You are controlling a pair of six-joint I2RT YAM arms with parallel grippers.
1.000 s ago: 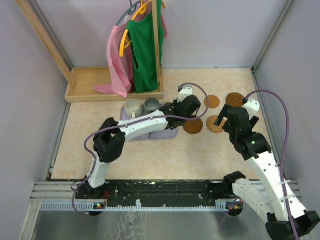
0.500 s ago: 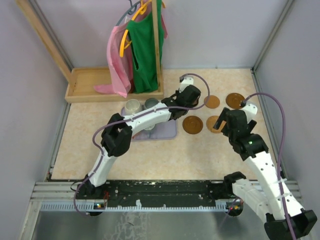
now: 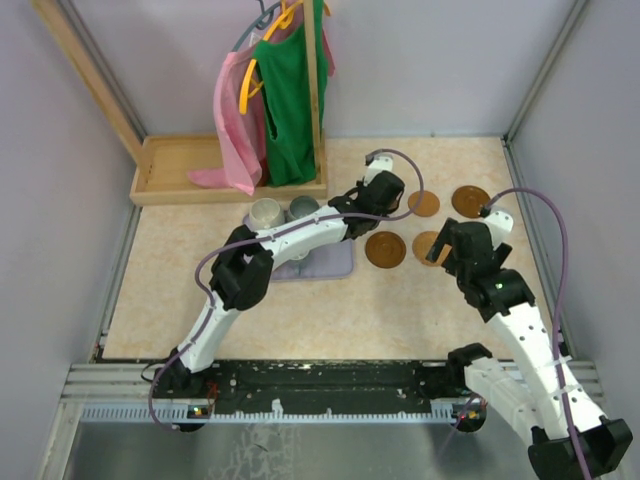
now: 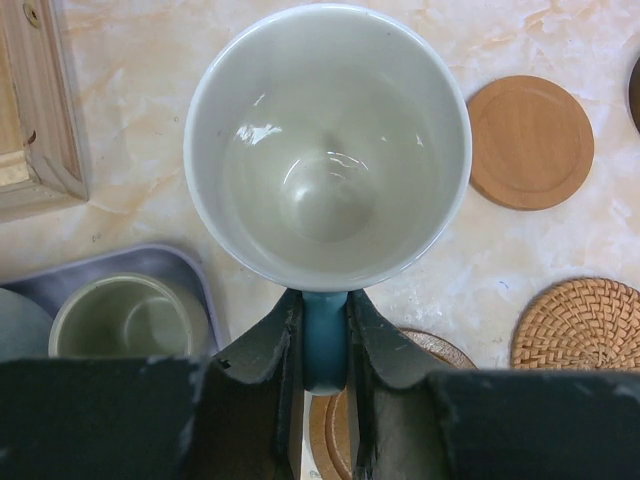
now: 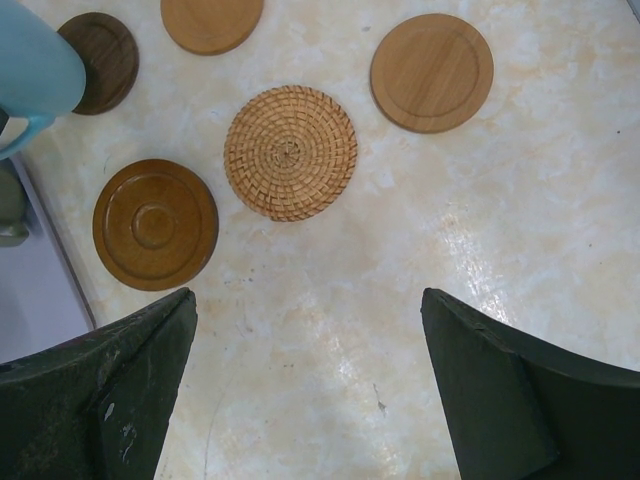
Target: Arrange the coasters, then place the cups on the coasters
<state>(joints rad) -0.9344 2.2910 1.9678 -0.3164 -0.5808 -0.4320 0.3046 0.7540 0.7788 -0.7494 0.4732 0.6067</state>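
Note:
My left gripper is shut on the blue handle of a white and light blue cup, held upright over a dark coaster off the tray's back right corner. Around it lie coasters: a smooth wooden one, a wicker one, and a brown one partly under my fingers. In the right wrist view the same cup is at the top left, partly covering the dark coaster. My right gripper stands open over bare table, short of the wicker coaster and an orange-brown coaster.
A lavender tray holds at least three cups. A wooden base with a rack of hanging clothes stands at the back left. Walls close in the table on three sides.
My left arm has carried the cup away from the tray, farther back and right toward the far coasters. The right arm has shifted only slightly.

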